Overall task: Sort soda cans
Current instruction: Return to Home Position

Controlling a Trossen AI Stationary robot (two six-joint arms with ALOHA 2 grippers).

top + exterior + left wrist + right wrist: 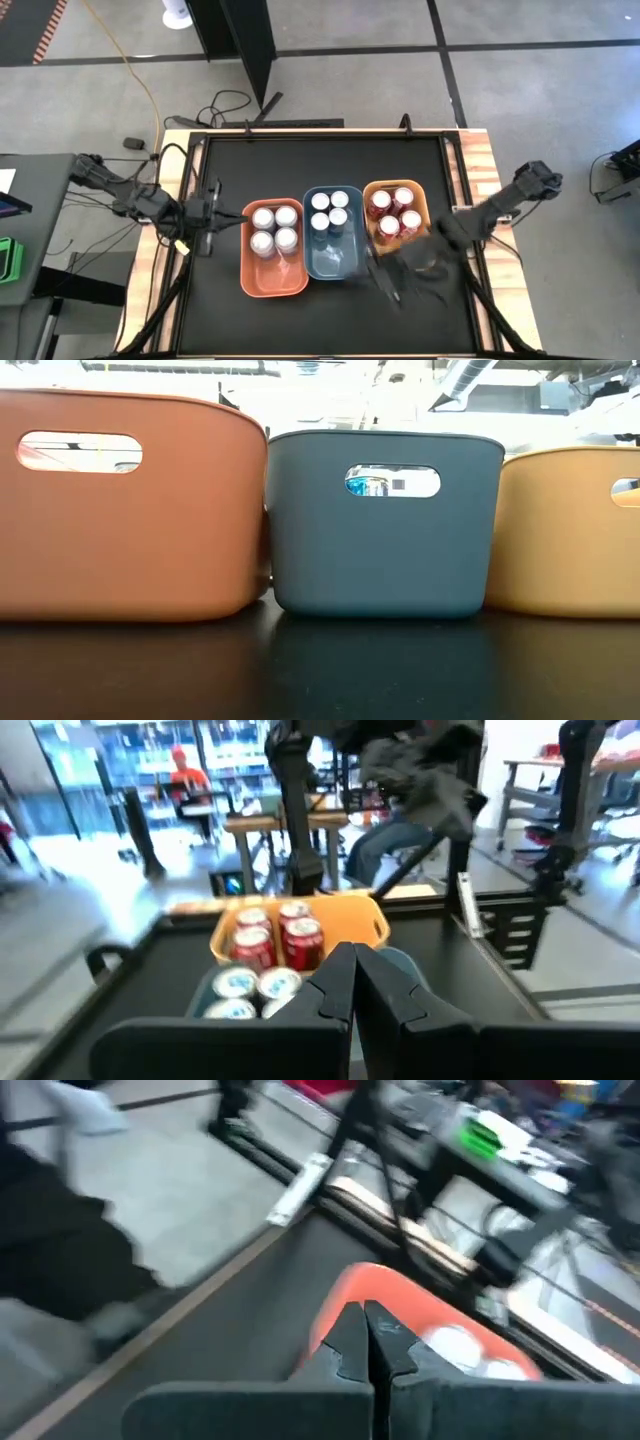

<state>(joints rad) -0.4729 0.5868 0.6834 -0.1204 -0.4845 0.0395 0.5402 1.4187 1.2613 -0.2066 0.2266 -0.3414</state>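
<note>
Three bins stand side by side in the middle of the black table: an orange bin (247, 262), a blue bin (335, 262) and a yellow bin (368, 195). Silver-white soda cans (273, 228) stand in the orange bin. Cans with silver tops (331, 210) stand in the blue one, and red cans (395, 212) in the yellow one. My left gripper (232, 217) hovers shut just left of the orange bin. My right gripper (392, 285), blurred, is shut above the table near the blue and yellow bins. In the wrist views both pairs of fingers (352, 970) (367, 1330) are closed with nothing between them.
In the low view the three bins (385, 540) fill the width, with bare black table in front of them. A wooden border (480, 160) frames the table. Cables (225, 105) lie on the floor beyond the far edge. A seated person (400, 830) and furniture show in the room behind.
</note>
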